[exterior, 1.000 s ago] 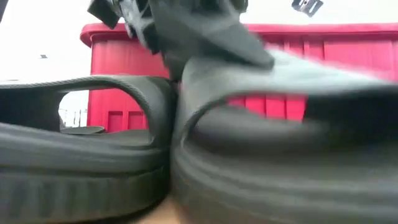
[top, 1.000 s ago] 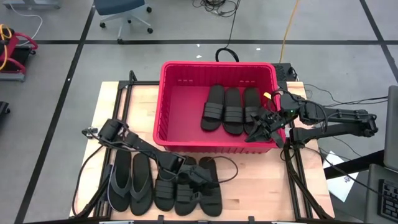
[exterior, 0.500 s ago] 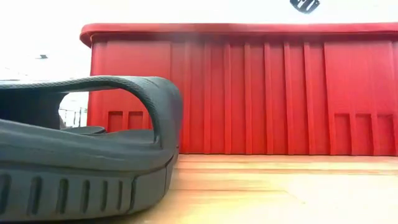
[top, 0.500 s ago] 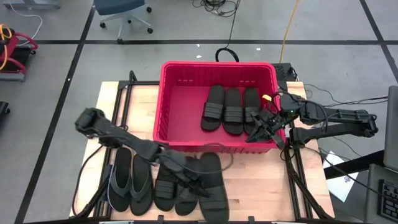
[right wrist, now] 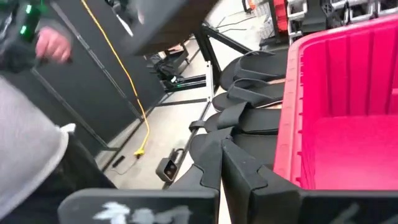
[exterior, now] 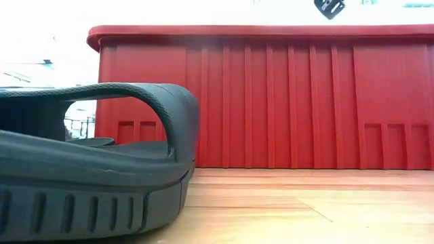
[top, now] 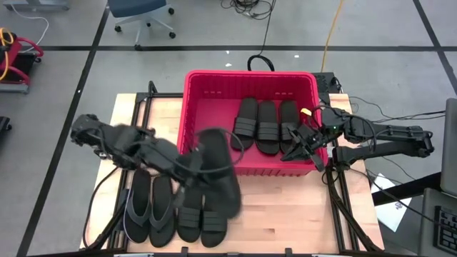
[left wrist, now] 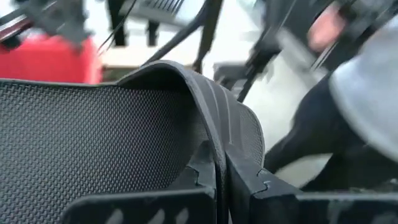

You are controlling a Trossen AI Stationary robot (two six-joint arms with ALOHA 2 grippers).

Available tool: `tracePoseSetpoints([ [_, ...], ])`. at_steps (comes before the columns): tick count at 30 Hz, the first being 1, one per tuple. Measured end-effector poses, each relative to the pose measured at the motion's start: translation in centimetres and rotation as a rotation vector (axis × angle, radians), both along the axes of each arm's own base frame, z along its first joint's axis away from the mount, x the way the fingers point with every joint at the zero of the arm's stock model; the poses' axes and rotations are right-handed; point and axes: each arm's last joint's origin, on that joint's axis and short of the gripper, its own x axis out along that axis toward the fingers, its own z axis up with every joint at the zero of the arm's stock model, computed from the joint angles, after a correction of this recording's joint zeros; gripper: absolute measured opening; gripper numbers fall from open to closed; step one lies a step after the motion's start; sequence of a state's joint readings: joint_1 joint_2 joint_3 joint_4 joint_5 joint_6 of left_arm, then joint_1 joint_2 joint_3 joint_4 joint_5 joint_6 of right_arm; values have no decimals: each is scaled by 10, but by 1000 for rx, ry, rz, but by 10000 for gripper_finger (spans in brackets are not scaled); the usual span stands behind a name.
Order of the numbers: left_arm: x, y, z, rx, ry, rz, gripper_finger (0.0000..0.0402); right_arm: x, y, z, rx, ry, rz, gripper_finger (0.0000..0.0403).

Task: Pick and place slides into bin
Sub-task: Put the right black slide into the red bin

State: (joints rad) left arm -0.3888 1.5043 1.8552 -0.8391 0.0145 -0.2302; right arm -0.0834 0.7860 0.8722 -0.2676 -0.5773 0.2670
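Clamped on the ribbed strap of a black slide [top: 218, 175], the left gripper [top: 191, 165] carries it in the air just in front of the red bin [top: 207, 158], the sandal's upper end overlapping the bin's near wall in the high view; the left wrist view shows both dark fingers [left wrist: 205, 186] pinched tight on the strap with the textured footbed beside them. Below and in front of the bin, the remaining slides lie side by side on the wooden table [top: 300, 214]: two band-strap slides [top: 201, 220] directly under the carried one, and the thong-strap pair [top: 148, 208] next to them on the bin's left-front side. From the low view, one band-strap slide [exterior: 88, 163] fills the foreground with the bin's ribbed wall behind it. Inside the bin, three slides [top: 265, 125] rest abreast against its right half. The right gripper [top: 305, 143] sits at the bin's right front corner, over the rim; its fingers are closed.
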Motion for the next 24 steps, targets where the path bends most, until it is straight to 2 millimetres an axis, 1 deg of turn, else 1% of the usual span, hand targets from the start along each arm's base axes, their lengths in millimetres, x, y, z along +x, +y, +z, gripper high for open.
tracePoseSetpoints([
  [3, -15, 20, 8, 129, 92, 18, 3, 0, -1, 0, -27, -13, -20, 0],
  [6, -22, 41, 13, 257, 127, 48, 5, 2, -3, 0, -24, -1, -117, 0],
  [9, -24, 65, 15, 375, 136, 89, 3, 2, -5, 0, -6, 14, -191, 0],
  [12, -19, 92, 14, 447, 139, 134, 4, 2, -5, 0, 6, 19, -192, 0],
  [15, -9, 119, 5, 474, 178, 173, 3, 2, -5, 0, 7, 20, -192, 0],
  [18, 4, 142, -9, 438, 239, 187, 3, 2, -5, 0, -15, 10, -190, 0],
  [21, 19, 159, -28, 384, 296, 128, 3, 2, -6, 0, -68, -11, -199, 0],
  [24, 35, 173, -53, 293, 354, 39, 4, 2, -6, 0, -115, -30, -197, 0],
])
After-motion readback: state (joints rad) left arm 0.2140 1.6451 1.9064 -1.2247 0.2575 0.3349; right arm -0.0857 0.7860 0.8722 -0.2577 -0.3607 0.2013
